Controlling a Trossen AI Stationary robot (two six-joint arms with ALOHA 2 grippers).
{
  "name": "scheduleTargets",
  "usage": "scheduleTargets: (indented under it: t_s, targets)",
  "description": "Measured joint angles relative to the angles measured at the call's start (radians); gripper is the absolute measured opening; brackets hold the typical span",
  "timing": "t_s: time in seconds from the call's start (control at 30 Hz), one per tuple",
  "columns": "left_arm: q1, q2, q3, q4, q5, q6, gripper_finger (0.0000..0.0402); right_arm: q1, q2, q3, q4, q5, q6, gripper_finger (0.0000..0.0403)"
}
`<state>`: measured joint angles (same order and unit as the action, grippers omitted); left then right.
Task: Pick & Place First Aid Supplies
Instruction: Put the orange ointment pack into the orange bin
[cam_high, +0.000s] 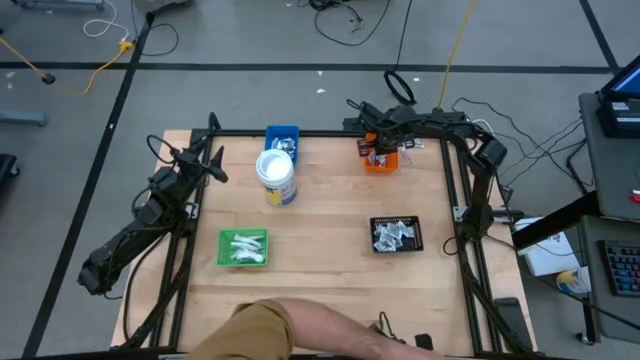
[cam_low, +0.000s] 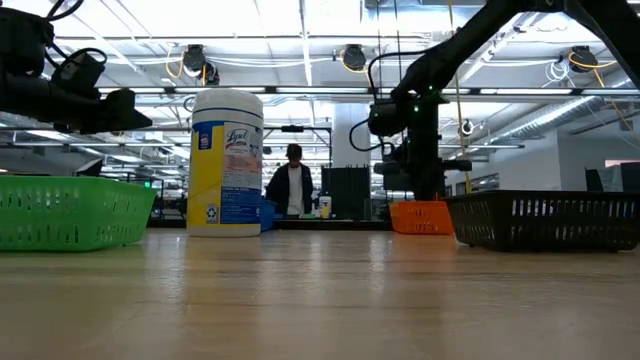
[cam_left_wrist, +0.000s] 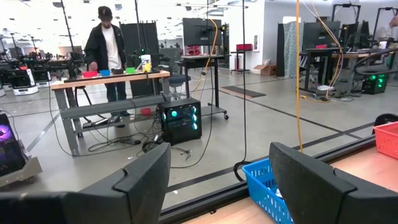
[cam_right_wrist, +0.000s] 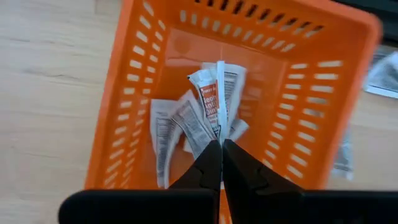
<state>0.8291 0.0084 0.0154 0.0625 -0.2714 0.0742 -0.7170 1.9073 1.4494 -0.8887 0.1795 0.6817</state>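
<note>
My right gripper hangs above the orange tray at the table's far right, shut on a white packet with orange print. More white packets lie on the tray's floor below it. Other packets lie in the black tray and in the green tray. My left gripper waits open at the table's far left, pointing level, nothing between its fingers. My right gripper pinches the packet's near end between the tips of its two shut fingers. The fingers come from above, pointing steeply down into the orange tray. The packet sticks out beyond the fingertips; whether its far end touches the packets beneath, I cannot tell.
A white tub with a blue label stands upright left of centre, beside a blue tray at the far edge. A person's arm reaches over the table's near edge. Bare wood lies between the trays in the middle.
</note>
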Motion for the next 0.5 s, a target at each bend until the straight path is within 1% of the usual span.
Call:
scheduleTargets:
  t_s: [0.13,0.27,0.37,0.5]
  targets:
    - [0.0,0.0,0.0,0.0,0.0,0.0,0.0273,0.0,0.006,0.0,0.006,0.0,-0.017,0.0002]
    - [0.0,0.0,0.0,0.0,0.0,0.0,0.0274,0.0,0.006,0.0,0.037,0.0,-0.026,0.0016]
    - [0.0,0.0,0.0,0.0,0.0,0.0,0.0273,0.003,0.006,0.0,0.044,-0.001,-0.012,0.0035]
    - [0.0,0.0,0.0,0.0,0.0,0.0,0.0273,0.012,0.003,0.0,0.045,-0.001,-0.011,0.0078]
